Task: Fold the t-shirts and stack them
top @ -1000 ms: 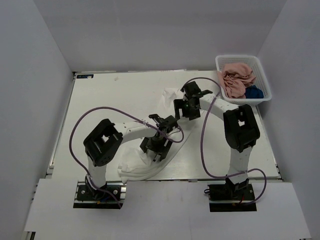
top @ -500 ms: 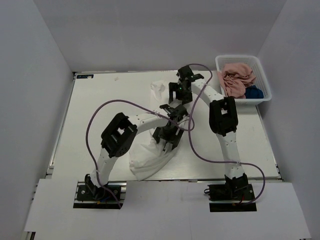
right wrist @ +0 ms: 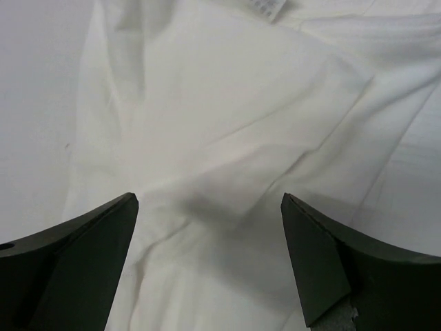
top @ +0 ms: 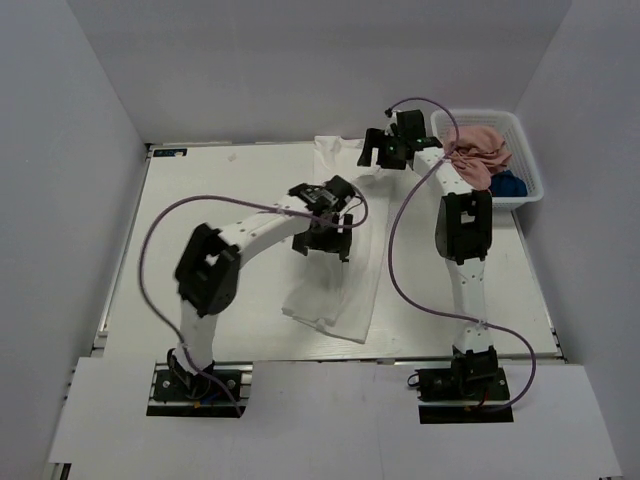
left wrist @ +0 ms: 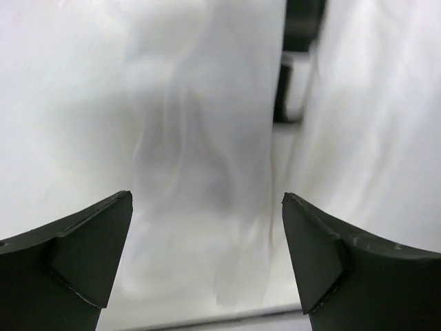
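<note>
The white t-shirt lies drawn out in a long band from the table's far edge to the near middle. It fills the left wrist view and the right wrist view, where a neck label shows at the top. My left gripper hovers open over the shirt's middle. My right gripper is open above the shirt's far end. The dusty pink shirt and the navy shirt lie crumpled in the basket.
The white lattice basket stands at the far right corner of the white table. Purple cables loop from both arms over the table. Grey walls close in on the left, back and right.
The white shirt went from a slanting band across the table to a long band reaching the far edge. The right gripper swung toward the far edge; the left gripper moved farther out.
</note>
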Robot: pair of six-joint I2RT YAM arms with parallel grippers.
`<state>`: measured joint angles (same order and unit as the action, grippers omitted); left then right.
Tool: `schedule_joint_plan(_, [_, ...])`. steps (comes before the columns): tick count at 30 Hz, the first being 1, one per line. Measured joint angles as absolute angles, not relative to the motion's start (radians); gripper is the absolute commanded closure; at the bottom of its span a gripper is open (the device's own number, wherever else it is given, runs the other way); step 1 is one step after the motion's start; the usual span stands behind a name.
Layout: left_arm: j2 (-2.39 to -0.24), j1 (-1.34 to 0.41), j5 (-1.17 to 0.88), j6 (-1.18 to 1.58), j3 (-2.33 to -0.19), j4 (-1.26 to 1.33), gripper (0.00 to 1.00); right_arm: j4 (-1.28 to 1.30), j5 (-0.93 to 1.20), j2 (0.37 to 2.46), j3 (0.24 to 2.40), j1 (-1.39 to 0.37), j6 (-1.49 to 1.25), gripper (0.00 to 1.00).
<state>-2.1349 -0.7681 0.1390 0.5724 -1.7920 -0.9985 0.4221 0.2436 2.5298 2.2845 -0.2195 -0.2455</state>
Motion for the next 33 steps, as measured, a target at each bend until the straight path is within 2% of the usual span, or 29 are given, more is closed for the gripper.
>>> schedule_joint_plan(4, [-1.779, -0.778, 0.131, 0.596, -1.503, -0.906, 0.01, 0.398, 0.25, 2.299, 2.05, -0.252, -0.228, 0.1])
schedule_joint_plan(7, [-1.565, -0.775, 0.132, 0.64, -1.318, -0.839, 0.01, 0.326, 0.234, 2.052, 1.791, -0.291, -0.242, 0.1])
schedule_joint_plan(12, [-1.491, -0.723, 0.125, 0.718, -1.055, -0.774, 0.01, 0.214, 0.188, 1.562, 1.225, -0.392, -0.313, 0.1])
schedule_joint_plan(15, [-1.493, -0.694, 0.097, 0.742, -0.902, -0.716, 0.01, 0.205, 0.185, 1.384, 0.962, -0.46, -0.368, 0.1])
schedule_joint_plan(18, [-1.502, -0.684, 0.06, 0.754, -0.834, -0.67, 0.15, 0.276, 0.186, 1.288, 0.774, -0.533, -0.431, 0.1])
schedule_joint_plan(19, [-1.51, -0.684, 0.047, 0.756, -0.828, -0.653, 0.18, 0.303, 0.189, 1.266, 0.736, -0.556, -0.451, 0.1])
schedule_joint_plan(20, [-1.516, -0.684, 0.036, 0.753, -0.827, -0.64, 0.26, 0.331, 0.191, 1.237, 0.698, -0.582, -0.476, 0.1])
schedule_joint_plan(23, [-1.515, -0.682, 0.001, 0.754, -0.811, -0.584, 0.38, 0.408, 0.205, 1.144, 0.636, -0.651, -0.548, 0.1])
schedule_joint_plan(26, [-1.497, -0.681, -0.036, 0.756, -0.774, -0.522, 0.62, 0.425, 0.223, 1.105, 0.611, -0.712, -0.605, 0.1])
schedule_joint_plan(27, [-1.496, -0.68, -0.047, 0.757, -0.764, -0.506, 0.77, 0.424, 0.228, 1.107, 0.6, -0.727, -0.624, 0.1])
schedule_joint_plan(30, [-1.497, -0.683, -0.084, 0.764, -0.745, -0.477, 1.0, 0.421, 0.256, 1.14, 0.57, -0.767, -0.669, 0.1])
schedule_joint_plan(33, [-1.495, -0.691, -0.113, 0.769, -0.738, -0.47, 1.0, 0.426, 0.264, 1.196, 0.565, -0.804, -0.706, 0.1])
